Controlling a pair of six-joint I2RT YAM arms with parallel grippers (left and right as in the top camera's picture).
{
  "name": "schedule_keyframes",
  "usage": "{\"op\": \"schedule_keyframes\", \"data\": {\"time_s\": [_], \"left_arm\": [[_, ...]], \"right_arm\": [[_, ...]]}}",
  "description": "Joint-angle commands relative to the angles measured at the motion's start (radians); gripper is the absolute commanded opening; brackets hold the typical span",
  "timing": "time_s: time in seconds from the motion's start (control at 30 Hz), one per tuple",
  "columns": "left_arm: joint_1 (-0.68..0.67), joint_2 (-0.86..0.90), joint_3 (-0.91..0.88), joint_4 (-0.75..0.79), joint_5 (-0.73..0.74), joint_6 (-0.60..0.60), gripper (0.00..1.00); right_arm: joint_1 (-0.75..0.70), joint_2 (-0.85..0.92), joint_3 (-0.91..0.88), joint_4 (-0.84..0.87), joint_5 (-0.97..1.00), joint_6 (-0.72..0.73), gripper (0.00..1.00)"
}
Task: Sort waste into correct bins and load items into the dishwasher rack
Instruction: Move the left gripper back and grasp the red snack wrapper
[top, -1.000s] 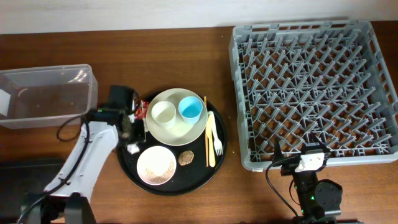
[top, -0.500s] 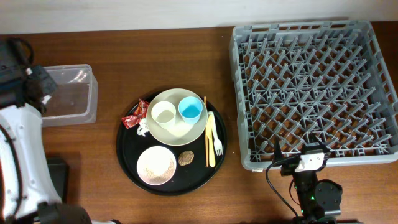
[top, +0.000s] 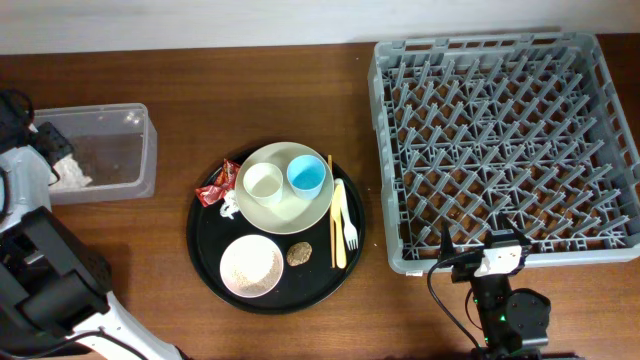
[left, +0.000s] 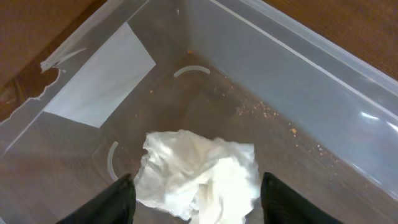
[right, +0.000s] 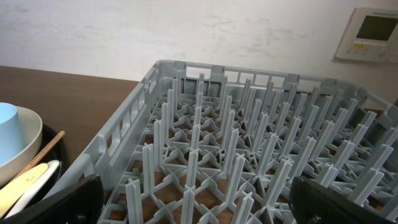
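Note:
My left gripper (left: 198, 182) is open, high over the floor of the clear tub (left: 311, 81), and sits at the far left in the overhead view (top: 52, 152). A crumpled white tissue (left: 202, 174) lies on the tub floor below the fingers (top: 70, 177). The cream plate (top: 290, 200) holds the cream cup (top: 263, 183) and blue cup (top: 307, 174). Around the plate are a red wrapper (top: 217, 183), another tissue (top: 229, 208), the pink bowl (top: 251, 266) holding white grains, a brown lump (top: 298, 254), chopsticks (top: 331, 225) and the fork (top: 348, 222). My right gripper (right: 199, 200) is wide open at the grey rack (top: 505, 150) front edge.
The dishes and waste sit on a round black tray (top: 205, 245) in the middle of the brown table. The rack's upright pegs (right: 236, 143) fill the right wrist view. A white label (left: 102, 78) is stuck on the tub wall. Crumbs dot the tub floor.
The left arm swung from the tray's left side over to the clear tub. Its jaws went from shut to open, and the tissue now lies in the tub. The right arm stayed still.

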Motion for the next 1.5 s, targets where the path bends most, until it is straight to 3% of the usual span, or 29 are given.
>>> {"op": "schedule_keyframes", "data": {"time_s": [0.0, 0.03, 0.1, 0.17, 0.2, 0.3, 0.33, 0.4, 0.43, 0.63, 0.83, 1.0, 1.47], "left_arm": [[-0.008, -0.052, 0.057, -0.020, 0.015, 0.041, 0.69], [-0.018, -0.109, 0.058, -0.029, 0.015, 0.041, 0.69], [-0.053, -0.245, 0.058, -0.076, 0.149, 0.040, 0.70], [-0.138, -0.389, 0.058, -0.187, 0.357, -0.103, 0.69], [-0.179, -0.422, 0.058, -0.238, 0.388, -0.134, 0.69], [-0.354, -0.455, 0.056, -0.457, 0.404, -0.134, 0.72], [-0.438, -0.447, 0.040, -0.585, 0.367, -0.108, 0.73], [-0.520, -0.444, -0.027, -0.650, 0.228, -0.108, 0.73], [-0.555, -0.444, -0.094, -0.645, 0.169, -0.108, 0.76], [-0.570, -0.444, -0.394, -0.446, 0.168, -0.109, 0.76], [-0.570, -0.444, -0.519, -0.302, 0.168, -0.167, 0.72], [-0.570, -0.444, -0.536, -0.239, 0.168, -0.357, 0.72], [-0.570, -0.329, -0.536, -0.152, 0.156, -0.386, 0.72]], "right_arm": [[0.006, -0.006, -0.005, -0.005, 0.002, -0.006, 0.98], [0.006, -0.006, -0.005, -0.005, 0.002, -0.006, 0.98], [0.006, -0.006, -0.005, -0.005, 0.002, -0.007, 0.98], [0.006, -0.006, -0.005, -0.005, 0.002, -0.006, 0.98], [0.006, -0.006, -0.005, -0.005, 0.002, -0.007, 0.98], [0.006, -0.006, -0.005, -0.005, 0.002, -0.007, 0.98], [0.006, -0.006, -0.005, -0.005, 0.002, -0.006, 0.98], [0.006, -0.006, -0.005, -0.005, 0.002, -0.006, 0.98], [0.006, -0.006, -0.005, -0.005, 0.002, -0.006, 0.98], [0.006, -0.006, -0.005, -0.005, 0.002, -0.006, 0.98], [0.006, -0.006, -0.005, -0.005, 0.002, -0.006, 0.98], [0.006, -0.006, -0.005, -0.005, 0.002, -0.006, 0.99], [0.006, -0.006, -0.005, -0.005, 0.002, -0.007, 0.98]]}}
